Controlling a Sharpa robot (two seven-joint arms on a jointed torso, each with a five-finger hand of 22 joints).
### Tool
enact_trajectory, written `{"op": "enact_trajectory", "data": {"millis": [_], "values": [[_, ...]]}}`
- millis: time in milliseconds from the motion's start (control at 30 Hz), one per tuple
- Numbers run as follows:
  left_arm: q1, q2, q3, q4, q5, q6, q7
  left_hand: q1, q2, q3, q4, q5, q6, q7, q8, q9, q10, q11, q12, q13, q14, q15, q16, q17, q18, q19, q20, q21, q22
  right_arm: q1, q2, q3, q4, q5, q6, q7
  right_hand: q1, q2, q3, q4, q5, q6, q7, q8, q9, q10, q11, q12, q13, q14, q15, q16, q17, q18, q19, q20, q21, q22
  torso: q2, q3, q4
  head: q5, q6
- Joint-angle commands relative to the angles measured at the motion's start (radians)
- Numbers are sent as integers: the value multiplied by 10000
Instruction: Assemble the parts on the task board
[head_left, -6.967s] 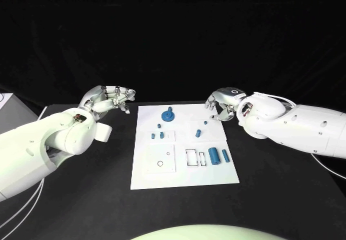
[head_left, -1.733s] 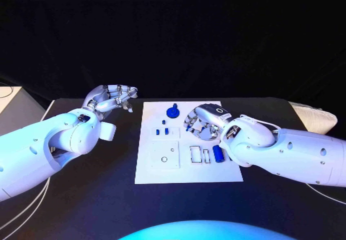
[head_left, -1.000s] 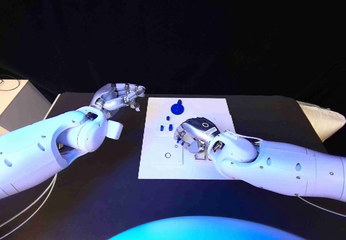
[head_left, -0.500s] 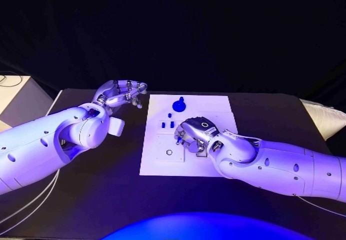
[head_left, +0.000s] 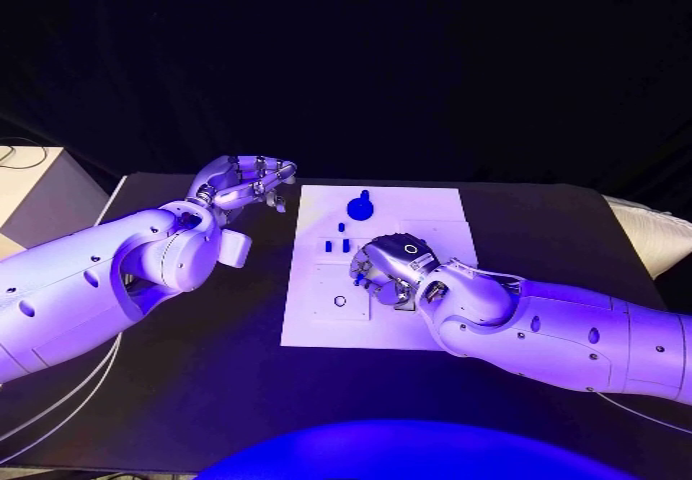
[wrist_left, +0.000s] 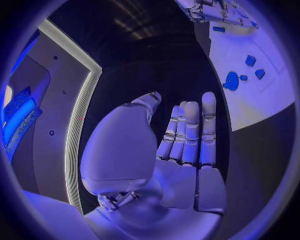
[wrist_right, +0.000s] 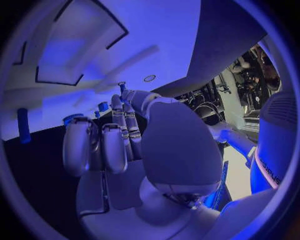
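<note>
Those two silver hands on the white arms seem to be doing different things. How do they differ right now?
The left silver hand hangs over the black table beside the white task board, while the right silver hand is down over the board's middle. The left hand's fingers lie partly curled and side by side, holding nothing; the right hand's fingers are curled. Whether it holds a part is hidden. Both are silver, on white arms.

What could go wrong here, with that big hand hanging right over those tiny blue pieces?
The right hand sits low over the middle of the task board and hides the pieces under it from the head view, so it might nudge one without that view catching it. The small blue pegs stand just beside its fingers and could be tipped by a sideways move. The left hand hovers off the board's far corner, not touching it, so the board might slide if pushed.
</note>
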Motion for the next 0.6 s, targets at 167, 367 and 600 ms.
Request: {"op": "enact_trajectory", "data": {"millis": [167, 367, 600], "values": [[-1, 11, 12, 2, 59, 40, 31, 87, 8, -69, -5, 29, -65, 6, 51, -11, -102, 0, 42, -15, 21, 22, 67, 10, 136, 80, 20, 36, 14, -14, 43, -5, -87, -145, 195, -26, -40, 90, -3, -70, 49, 14, 39, 68, 8, 504, -433, 39, 11, 331, -61, 37, 5, -120, 116, 27, 63, 9, 6, -2, 1, -9, -15], [-2, 11, 12, 0, 59, 40, 16, 99, 17, -82, 7, 30, -56, 5, 63, -11, -113, 1, 50, -15, 20, 24, 71, 11, 136, 82, 21, 37, 16, -19, 128, -12, -201, -145, 223, -40, -40, 90, -3, -70, 49, 14, 39, 68, 8, 504, -433, 39, 11, 331, -61, 37, 5, -120, 116, 27, 63, 9, 7, -5, 10, -4, -35], [-2, 8, 12, 3, 59, 37, 8, 99, 17, -82, 7, 30, -56, 5, 63, -11, -113, 1, 50, -15, 20, 24, 71, 11, 136, 82, 21, 37, 16, -31, 218, -20, -316, -157, 240, -50, -40, 90, -3, -70, 49, 14, 39, 68, 8, 504, -433, 39, 11, 331, -61, 37, 5, -120, 116, 27, 63, 9, 7, -5, 8, 5, -59]]}}
